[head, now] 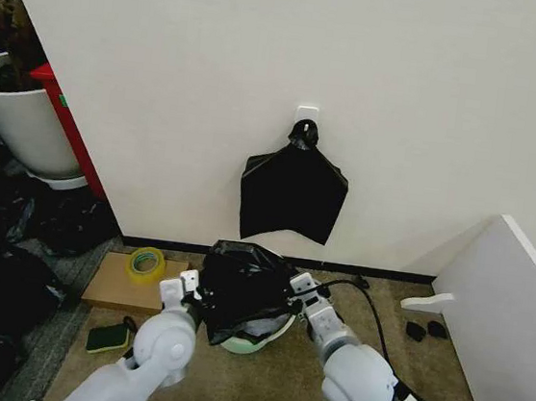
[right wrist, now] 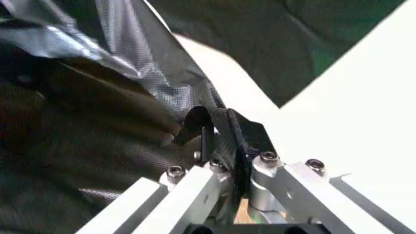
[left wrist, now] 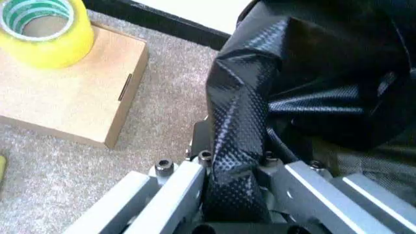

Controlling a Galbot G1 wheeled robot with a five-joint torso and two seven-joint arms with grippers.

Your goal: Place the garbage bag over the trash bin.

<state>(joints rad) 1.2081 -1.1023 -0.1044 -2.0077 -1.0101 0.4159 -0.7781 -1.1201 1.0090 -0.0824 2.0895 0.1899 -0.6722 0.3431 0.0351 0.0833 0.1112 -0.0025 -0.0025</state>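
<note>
Your left claw [head: 192, 289] and right claw [head: 300, 289] each pinch a fold of the garbage bag [head: 244, 285], draped over the trash bin [head: 257, 340] on the floor by the wall. Its film looks light, limp and slippery; grip near its edge.

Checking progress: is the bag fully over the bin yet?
Not fully. The bag drapes the top of the bin, whose lower side is bare. Left hand and right hand pinch its edges.
</note>
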